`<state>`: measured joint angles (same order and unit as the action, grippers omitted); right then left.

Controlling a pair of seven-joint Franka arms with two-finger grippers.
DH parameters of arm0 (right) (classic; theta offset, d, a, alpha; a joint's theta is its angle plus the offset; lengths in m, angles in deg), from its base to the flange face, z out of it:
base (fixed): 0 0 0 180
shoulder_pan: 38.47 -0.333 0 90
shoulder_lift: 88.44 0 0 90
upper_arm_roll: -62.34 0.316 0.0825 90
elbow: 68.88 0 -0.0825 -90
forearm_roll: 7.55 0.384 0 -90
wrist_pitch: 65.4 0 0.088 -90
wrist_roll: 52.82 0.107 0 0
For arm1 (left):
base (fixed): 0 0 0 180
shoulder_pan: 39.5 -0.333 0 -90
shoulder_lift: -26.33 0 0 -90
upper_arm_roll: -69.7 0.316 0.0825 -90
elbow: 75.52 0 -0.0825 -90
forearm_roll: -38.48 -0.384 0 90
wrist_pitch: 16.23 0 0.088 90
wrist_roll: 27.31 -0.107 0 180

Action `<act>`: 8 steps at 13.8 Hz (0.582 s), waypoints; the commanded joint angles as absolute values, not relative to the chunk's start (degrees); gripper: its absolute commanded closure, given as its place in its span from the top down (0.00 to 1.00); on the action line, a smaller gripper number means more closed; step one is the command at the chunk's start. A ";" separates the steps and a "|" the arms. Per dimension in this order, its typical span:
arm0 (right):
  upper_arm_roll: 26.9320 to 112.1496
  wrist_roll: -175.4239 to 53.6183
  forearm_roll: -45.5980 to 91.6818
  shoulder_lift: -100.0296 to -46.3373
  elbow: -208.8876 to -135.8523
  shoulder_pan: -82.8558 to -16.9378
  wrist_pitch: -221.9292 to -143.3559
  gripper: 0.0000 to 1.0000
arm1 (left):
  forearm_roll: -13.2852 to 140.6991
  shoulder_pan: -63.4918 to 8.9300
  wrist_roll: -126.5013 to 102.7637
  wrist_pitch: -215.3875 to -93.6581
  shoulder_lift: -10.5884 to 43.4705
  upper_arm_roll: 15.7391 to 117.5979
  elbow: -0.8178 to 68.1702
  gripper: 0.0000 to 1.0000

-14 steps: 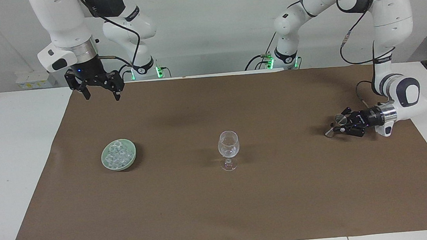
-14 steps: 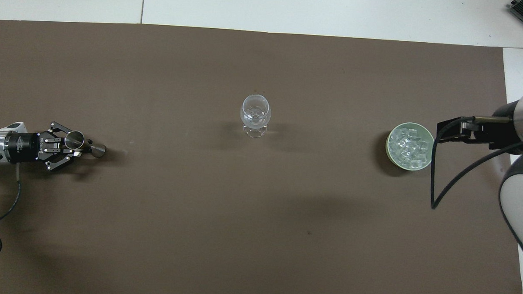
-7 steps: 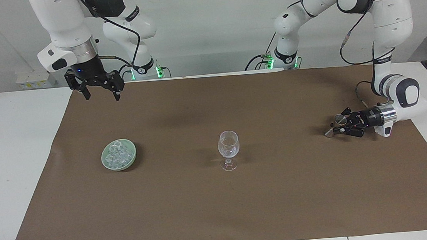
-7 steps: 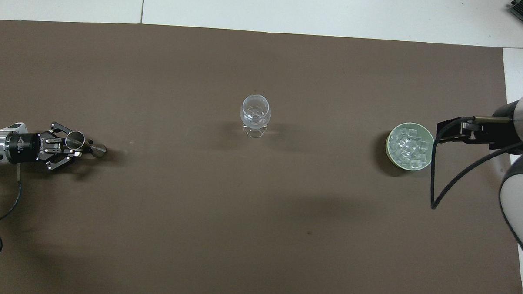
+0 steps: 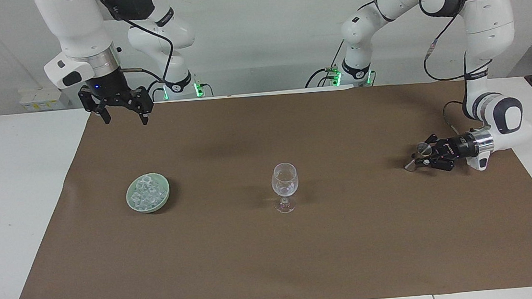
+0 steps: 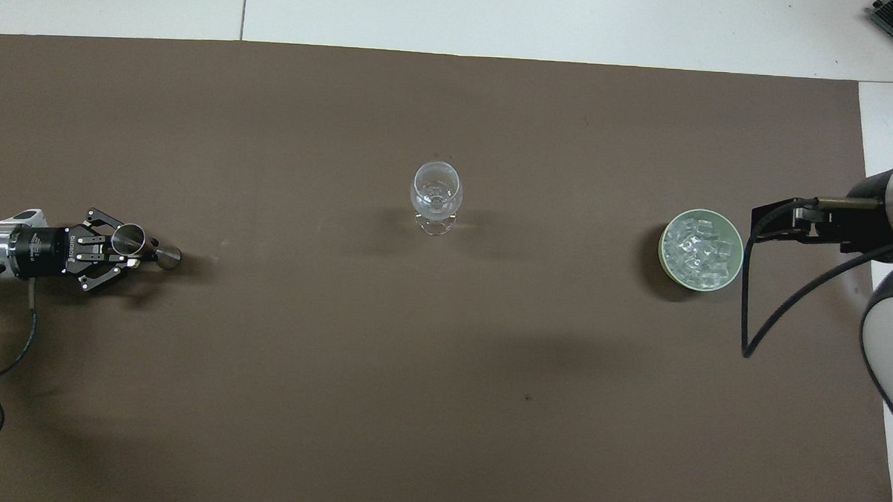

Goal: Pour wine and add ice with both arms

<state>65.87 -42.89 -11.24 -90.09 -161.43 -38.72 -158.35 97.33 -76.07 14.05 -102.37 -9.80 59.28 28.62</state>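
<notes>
Claws barely moved: my left claw (image 5: 421, 157) still gripped the little metal cup (image 5: 419, 154) well away from the wine glass (image 5: 284, 184), my right claw (image 5: 124, 115) waited wide, so nothing got poured.

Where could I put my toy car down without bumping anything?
Plenty of bare brown mat lies farther from the robots than the wine glass and the green bowl of ice. Bare mat also lies between bowl and glass. It's crowded where the left tool grips a metal cup.
</notes>
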 commanded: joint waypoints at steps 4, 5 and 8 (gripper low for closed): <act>65.94 -44.91 -11.06 -90.28 -160.99 -37.51 -157.51 1.00 | 96.14 -76.85 14.52 -101.92 -10.76 58.80 27.40 0.22; 65.94 -44.91 -11.24 -90.28 -160.99 -37.51 -157.59 1.00 | 96.14 -76.85 14.52 -101.92 -10.76 58.80 27.40 0.24; 65.94 -46.13 -11.06 -90.28 -161.08 -37.51 -158.12 1.00 | 96.14 -76.85 14.61 -101.92 -10.76 58.80 27.31 0.36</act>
<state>65.77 -43.51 -11.25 -90.09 -161.32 -38.15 -158.24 97.21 -76.08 14.05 -102.37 -9.89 59.28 28.61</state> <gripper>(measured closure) 0.000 0.687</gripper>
